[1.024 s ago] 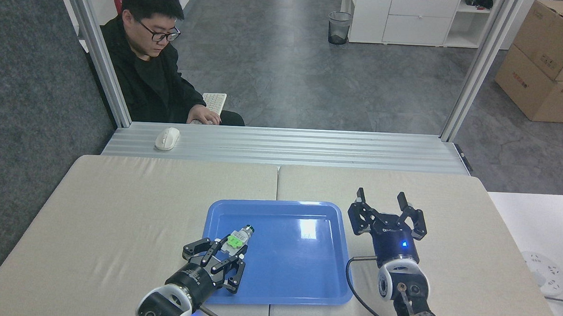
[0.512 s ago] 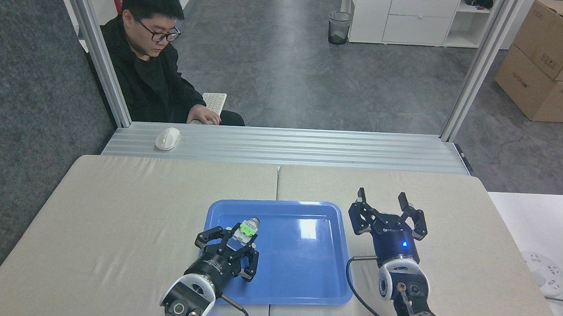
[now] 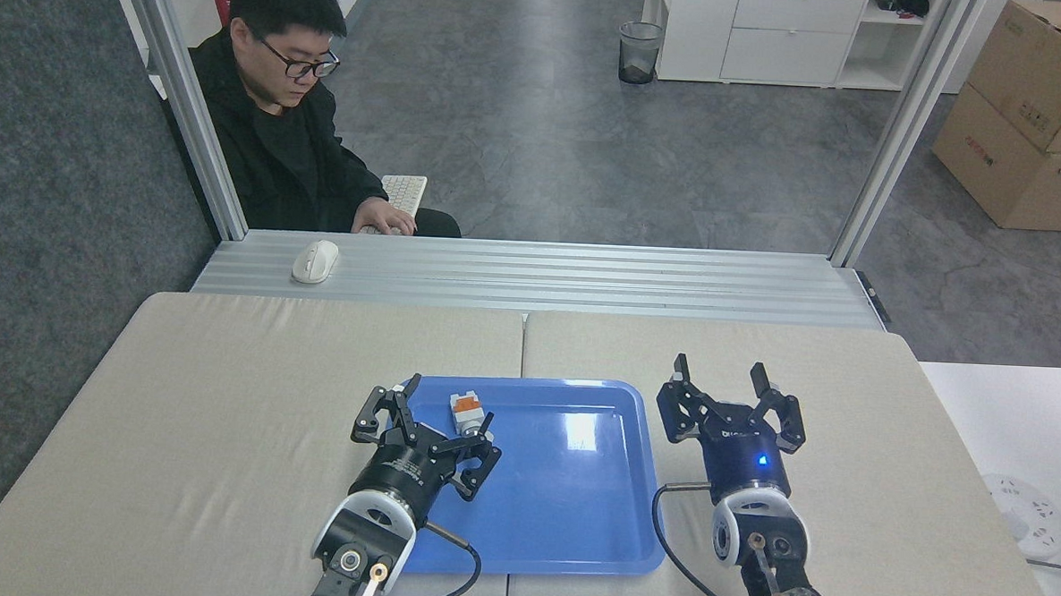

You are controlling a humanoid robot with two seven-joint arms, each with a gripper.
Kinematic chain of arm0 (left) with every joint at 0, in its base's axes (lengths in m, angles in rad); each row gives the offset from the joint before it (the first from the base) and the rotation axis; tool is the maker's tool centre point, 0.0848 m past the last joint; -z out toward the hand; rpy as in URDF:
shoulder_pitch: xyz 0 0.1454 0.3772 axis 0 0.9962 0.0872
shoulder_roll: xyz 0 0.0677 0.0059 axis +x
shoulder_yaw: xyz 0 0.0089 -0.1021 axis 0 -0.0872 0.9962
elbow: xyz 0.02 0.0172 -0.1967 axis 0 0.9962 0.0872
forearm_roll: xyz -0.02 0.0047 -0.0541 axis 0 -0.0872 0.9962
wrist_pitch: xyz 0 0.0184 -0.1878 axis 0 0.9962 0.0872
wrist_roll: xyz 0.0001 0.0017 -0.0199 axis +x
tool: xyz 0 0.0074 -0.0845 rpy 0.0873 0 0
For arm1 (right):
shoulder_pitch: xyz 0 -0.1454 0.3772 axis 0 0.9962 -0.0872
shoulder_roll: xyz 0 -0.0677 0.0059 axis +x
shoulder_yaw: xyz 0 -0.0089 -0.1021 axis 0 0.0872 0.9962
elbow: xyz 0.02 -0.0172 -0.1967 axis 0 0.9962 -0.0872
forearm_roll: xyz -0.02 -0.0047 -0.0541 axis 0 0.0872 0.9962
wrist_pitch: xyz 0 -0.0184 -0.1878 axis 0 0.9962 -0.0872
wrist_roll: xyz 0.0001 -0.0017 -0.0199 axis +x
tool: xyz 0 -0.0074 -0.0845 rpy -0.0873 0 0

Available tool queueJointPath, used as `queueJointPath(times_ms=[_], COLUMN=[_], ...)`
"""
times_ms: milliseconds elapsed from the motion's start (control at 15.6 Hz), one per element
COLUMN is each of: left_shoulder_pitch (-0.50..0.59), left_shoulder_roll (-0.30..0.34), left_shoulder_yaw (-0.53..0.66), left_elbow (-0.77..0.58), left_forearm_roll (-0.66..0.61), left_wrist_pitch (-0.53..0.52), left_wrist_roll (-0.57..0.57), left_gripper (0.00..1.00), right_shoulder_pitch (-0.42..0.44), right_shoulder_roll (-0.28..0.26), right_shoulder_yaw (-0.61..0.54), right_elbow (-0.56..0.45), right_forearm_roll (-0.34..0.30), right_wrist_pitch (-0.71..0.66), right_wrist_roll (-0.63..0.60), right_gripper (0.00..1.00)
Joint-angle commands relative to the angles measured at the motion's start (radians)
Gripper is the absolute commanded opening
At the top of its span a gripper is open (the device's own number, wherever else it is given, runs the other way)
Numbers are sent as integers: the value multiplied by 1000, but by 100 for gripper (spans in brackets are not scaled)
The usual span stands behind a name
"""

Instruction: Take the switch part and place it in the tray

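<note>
Down at the near edge of the beige padded table (image 3: 222, 392), the left gripper (image 3: 443, 422) has its black fingers spread wide over the tray's left end, and nothing is clamped between them. Lying between those fingertips, toward the right one, the switch part (image 3: 465, 411) rests on the floor of the glossy blue tray (image 3: 566, 514), at about 10 o'clock from the tray's middle and close to the far rim; its whitish-grey body and orange block face up. Whether the right fingertip touches the part cannot be told. At 3 o'clock from the tray, just beside its right rim, the right gripper (image 3: 721, 372) points away from the robot with its fingers splayed apart and nothing in them, a blue light glowing on its body. Beyond the table at 12 o'clock runs a ribbed aluminium ledge (image 3: 585, 278) with a white computer mouse (image 3: 315, 261) lying on it, and behind that sits a person in black (image 3: 278, 135) with a hand (image 3: 382, 216) at a white keyboard (image 3: 404, 192).
</note>
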Motion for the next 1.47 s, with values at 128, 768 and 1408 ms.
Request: queueJointPath(times_ms=[128, 768, 1408], left_shoulder_pitch=[22, 25, 26], left_shoulder_roll=[39, 67, 69], left_shoulder_yaw=[270, 378, 376], left_elbow=[-7, -13, -10], left_forearm_roll=[213, 267, 266], left_wrist_pitch=[21, 33, 32], left_wrist_roll=[65, 106, 106], left_gripper=[100, 100, 100], right_shoulder_pitch=[0, -1, 0], right_shoulder_roll=[0, 1, 3], right_shoulder_yaw=[-1, -1, -1], right_elbow=[0, 0, 0], right_forearm_roll=[0, 0, 0], right_wrist_pitch=[0, 2, 5], right_wrist_roll=[1, 1, 1], right_gripper=[100, 100, 100])
